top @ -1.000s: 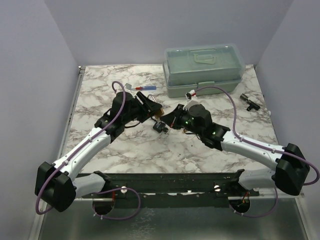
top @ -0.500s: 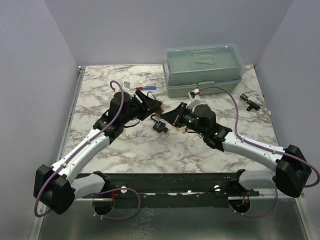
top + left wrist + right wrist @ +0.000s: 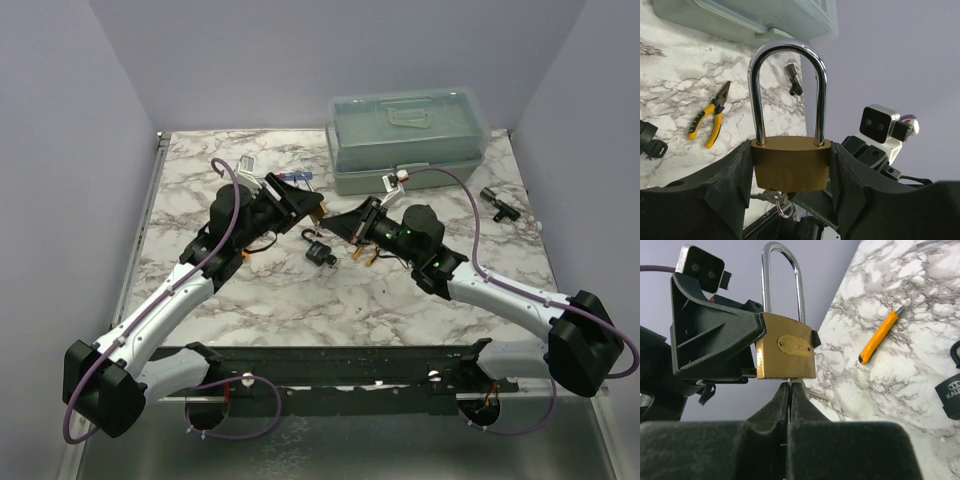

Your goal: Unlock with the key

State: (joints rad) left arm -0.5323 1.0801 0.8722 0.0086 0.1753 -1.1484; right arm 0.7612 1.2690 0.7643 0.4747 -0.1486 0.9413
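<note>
My left gripper point(image 3: 790, 156) is shut on the body of a brass padlock point(image 3: 790, 170) and holds it above the table. Its silver shackle point(image 3: 788, 50) stands with both legs in the body. The small silver key bunch point(image 3: 771, 196) with its ring hangs at the padlock's underside. My right gripper point(image 3: 790, 388) is shut on the key point(image 3: 790, 383), right under the padlock point(image 3: 786, 352). In the top view the two grippers meet mid-table, left point(image 3: 300, 203) and right point(image 3: 340, 226).
A small black padlock point(image 3: 320, 250) lies on the marble below the grippers. A green toolbox point(image 3: 405, 140) stands at the back right. Yellow-handled pliers point(image 3: 710, 122), an orange utility knife point(image 3: 880, 337), a red-and-blue screwdriver point(image 3: 290, 178) and a black part point(image 3: 497, 203) lie around.
Both arms have risen, carrying the brass padlock and key with them. The black padlock has stayed where it was.
</note>
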